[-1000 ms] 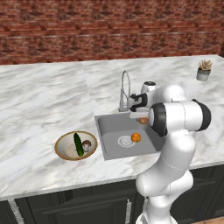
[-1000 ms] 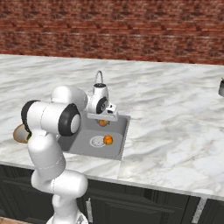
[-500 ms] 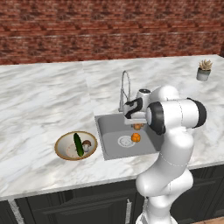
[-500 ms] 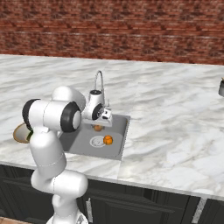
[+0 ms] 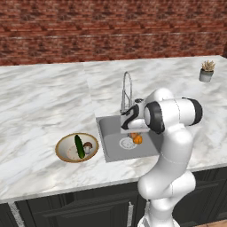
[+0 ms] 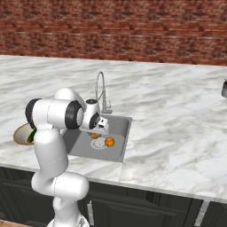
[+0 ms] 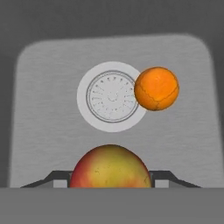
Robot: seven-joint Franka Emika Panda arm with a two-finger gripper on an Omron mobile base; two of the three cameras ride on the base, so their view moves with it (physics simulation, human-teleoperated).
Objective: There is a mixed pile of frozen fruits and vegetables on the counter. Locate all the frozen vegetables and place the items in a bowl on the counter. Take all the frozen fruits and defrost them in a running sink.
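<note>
While the gripper (image 7: 110,181) pinches a reddish-yellow fruit (image 7: 110,168), the orange fruit (image 7: 156,88) lies beyond it beside the drain (image 7: 112,96)

Sink (image 5: 111,148) set into desk (image 5: 44,102), faucet (image 5: 126,91) at its back edge. Bowl (image 5: 62,153) on desk just left of sink; cucumber (image 5: 79,146) and mushroom (image 5: 88,146) inside bowl, side by side. One fruit (image 7: 156,89) on sink floor, touching drain (image 7: 112,96) rim. Second fruit (image 7: 110,167) between pincer (image 7: 110,177) fingers, above sink. Plant pot (image 5: 205,72) far right on desk, well apart.
</note>
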